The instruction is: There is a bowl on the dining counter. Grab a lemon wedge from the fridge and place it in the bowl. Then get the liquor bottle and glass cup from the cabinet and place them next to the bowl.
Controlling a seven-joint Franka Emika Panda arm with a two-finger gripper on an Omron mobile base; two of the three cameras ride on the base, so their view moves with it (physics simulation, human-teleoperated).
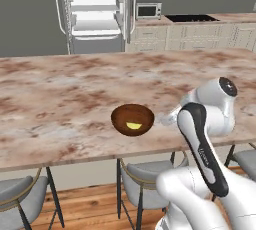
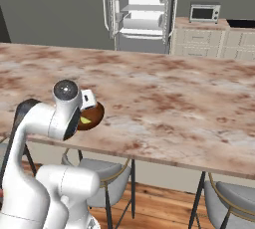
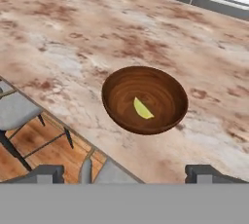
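Observation:
The dark-brown wooden bowl point(image 1: 132, 119) point(image 3: 145, 99) sits near the front edge of the dining counter point(image 1: 60, 89) point(image 2: 174, 93). A pale-yellow lemon wedge point(image 1: 133, 125) point(image 3: 142, 108) point(image 2: 85, 120) lies inside it, free of any grip. My gripper point(image 3: 125, 173) hovers above and in front of the bowl, open, with nothing between its fingertips point(image 3: 204, 172). In the right base view my arm covers the left part of the bowl point(image 2: 95, 116). The fridge point(image 1: 95, 9) point(image 2: 142, 9) stands behind the counter with its doors open and its white shelves showing.
Grey-seated stools point(image 1: 145, 179) point(image 2: 229, 198) point(image 3: 14, 111) stand under the counter's near edge. A microwave point(image 1: 148, 10) point(image 2: 204, 12) sits on the wall counter right of the fridge, above cream cabinets point(image 1: 200, 36). A wide stretch of counter lies around the bowl.

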